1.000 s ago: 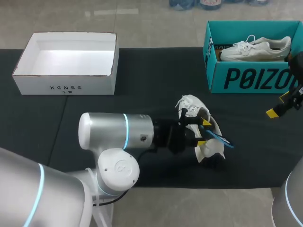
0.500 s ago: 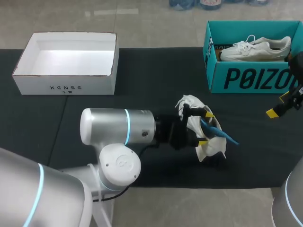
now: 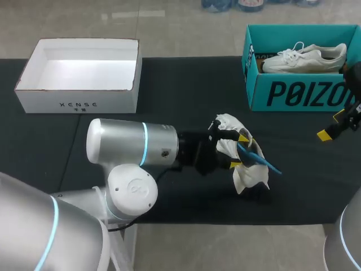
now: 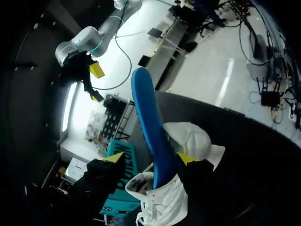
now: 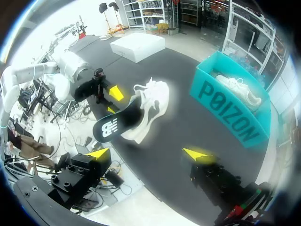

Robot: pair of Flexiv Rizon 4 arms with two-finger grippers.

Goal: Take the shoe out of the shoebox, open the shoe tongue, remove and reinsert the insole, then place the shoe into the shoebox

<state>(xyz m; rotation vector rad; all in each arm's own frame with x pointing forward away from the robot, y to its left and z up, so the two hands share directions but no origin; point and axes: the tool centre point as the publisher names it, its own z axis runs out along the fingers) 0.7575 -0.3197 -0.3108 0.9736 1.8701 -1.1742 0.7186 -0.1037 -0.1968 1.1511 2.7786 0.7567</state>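
We find the white shoe (image 3: 252, 176) out of the teal shoebox (image 3: 293, 93), near the front edge of the tabletop (image 3: 169, 84) and right of its middle, tipped on its side rather than standing on its sole. Our left gripper (image 3: 240, 151) comes in from the left edge and straddles the shoe's opening. Its fingers stand apart, and in the left wrist view the insole runs between them, so we judge that it is at work on the insole, not clamping the shoe across its width. The insole (image 3: 262, 160) is partly drawn: one end sits inside the shoe between the left fingers and the other stands free. Its long axis runs from the opening out toward the front right corner of the tabletop, away from the left arm. Our right gripper (image 3: 331, 126) hangs near the right edge, on the near side of the shoebox, fingers spread wide with nothing between them. In its wrist view the insole's free end lies ahead of the fingers, well apart. Judgement: insole removal is in hand, and the right arm is the free one and faces the free end. A pull should follow the insole's long axis. Risk noted: a crosswise pull may twist the shoe.
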